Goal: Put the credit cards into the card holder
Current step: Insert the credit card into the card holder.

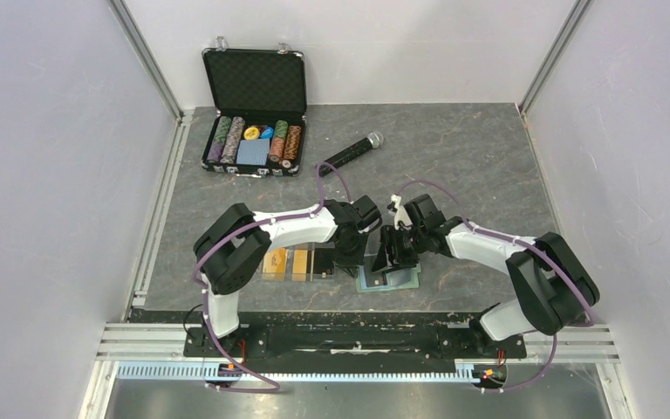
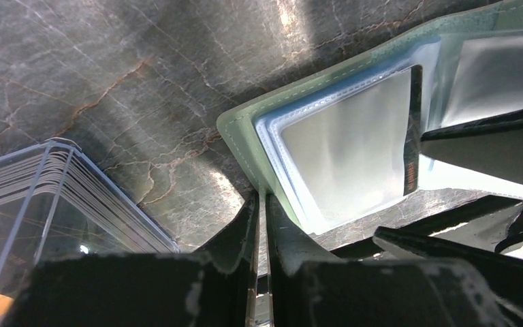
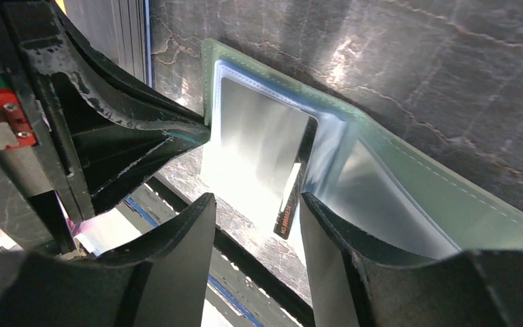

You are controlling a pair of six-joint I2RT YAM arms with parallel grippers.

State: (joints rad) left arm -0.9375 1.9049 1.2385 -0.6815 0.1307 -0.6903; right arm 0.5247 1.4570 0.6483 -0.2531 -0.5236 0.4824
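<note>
The sage-green card holder (image 1: 401, 281) lies open on the table, its clear light-blue sleeves facing up; it also shows in the left wrist view (image 2: 244, 129) and the right wrist view (image 3: 449, 197). My left gripper (image 1: 349, 266) (image 2: 262, 201) is shut on the holder's left edge. My right gripper (image 1: 394, 260) (image 3: 255, 204) is open above the sleeves. A black credit card (image 3: 287, 211) (image 2: 414, 122) lies flat below its jaws, partly inside a sleeve, close to the right finger. Orange cards (image 1: 273, 262) and a gold-tan card (image 1: 300, 262) lie in the clear tray (image 1: 318, 274) (image 2: 41, 184) to the left.
An open poker chip case (image 1: 255, 113) stands at the back left. A black microphone (image 1: 351, 153) lies behind the arms. White walls close both sides. A metal rail (image 1: 358, 336) runs along the near edge.
</note>
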